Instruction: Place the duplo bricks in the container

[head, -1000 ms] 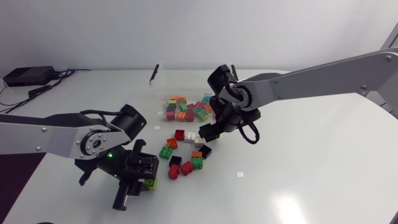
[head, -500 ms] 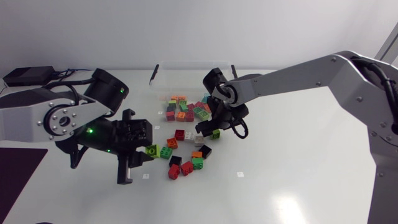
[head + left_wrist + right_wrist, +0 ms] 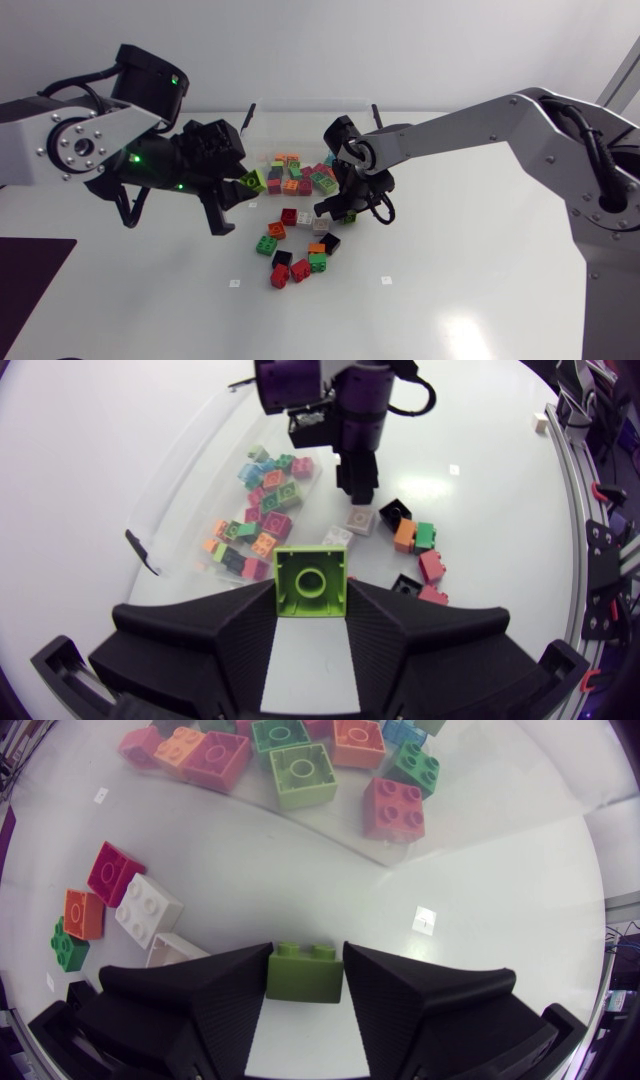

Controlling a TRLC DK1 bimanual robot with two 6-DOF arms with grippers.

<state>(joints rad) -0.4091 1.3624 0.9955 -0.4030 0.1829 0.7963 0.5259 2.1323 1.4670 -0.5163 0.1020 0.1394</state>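
Above the counter (image 3: pixel 450 300), just beside the clear container (image 3: pixel 180 470), the left end effector (image 3: pixel 240 190) grips a lime brick (image 3: pixel 310 574) from two sides. The right end effector (image 3: pixel 338 212) is closed on a green brick (image 3: pixel 303 978) near the container's front wall. Many bricks lie inside it, and loose bricks (image 3: pixel 267 244) lie in front of it.

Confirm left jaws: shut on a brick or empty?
Left jaws shut on the lime brick: the left wrist view shows both pressing its sides.
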